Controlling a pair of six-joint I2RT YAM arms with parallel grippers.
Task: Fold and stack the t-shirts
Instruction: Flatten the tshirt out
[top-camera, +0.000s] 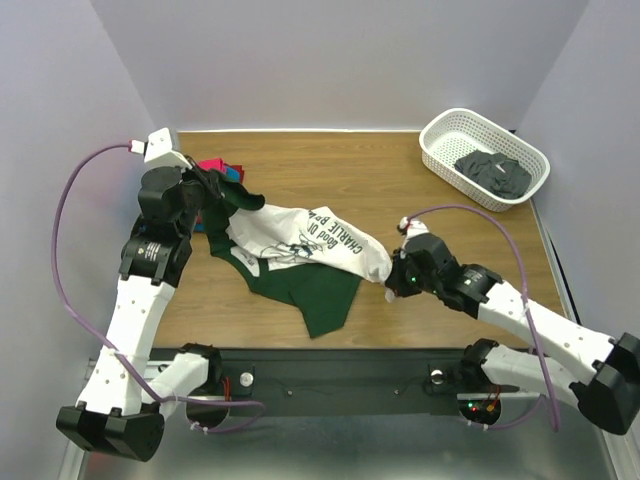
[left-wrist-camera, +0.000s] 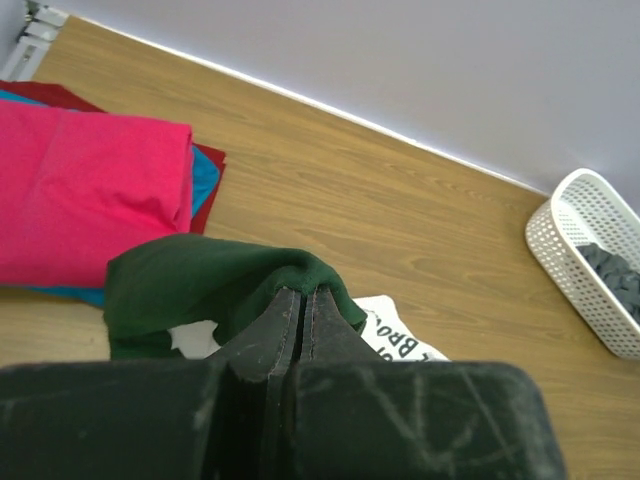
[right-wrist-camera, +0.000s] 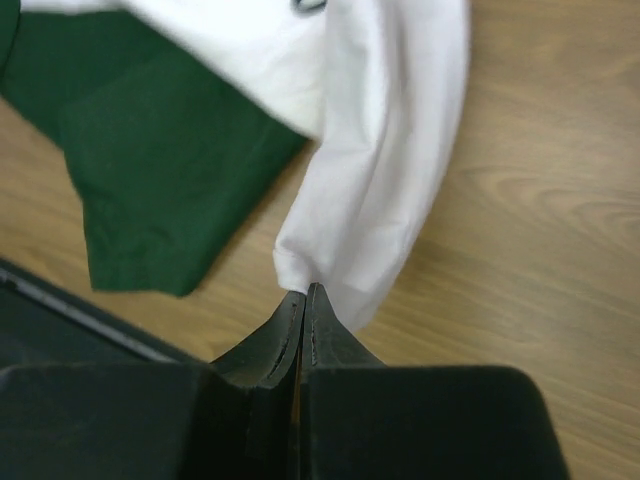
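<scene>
A white t-shirt (top-camera: 300, 235) with dark green sleeves and black print hangs stretched between my two grippers over the table's middle. At its back-left end my left gripper (top-camera: 222, 192) is shut on a dark green sleeve (left-wrist-camera: 200, 285); in the left wrist view the jaws (left-wrist-camera: 303, 292) pinch a fold of that cloth. The right gripper (top-camera: 392, 287) is shut on the white hem (right-wrist-camera: 360, 200) at the shirt's right end, its jaws (right-wrist-camera: 305, 290) pressed together on the edge. Another green sleeve (right-wrist-camera: 150, 170) lies flat on the table. A folded magenta t-shirt (left-wrist-camera: 80, 200) tops a stack at the back left, with blue (left-wrist-camera: 203, 185) and red (left-wrist-camera: 210, 160) edges showing beneath.
A white lattice basket (top-camera: 437, 122) stands at the back right corner with dark grey cloth (top-camera: 492, 172) in it. Grey walls close in the table on three sides. The black rail with the arm bases runs along the near edge (top-camera: 330, 375).
</scene>
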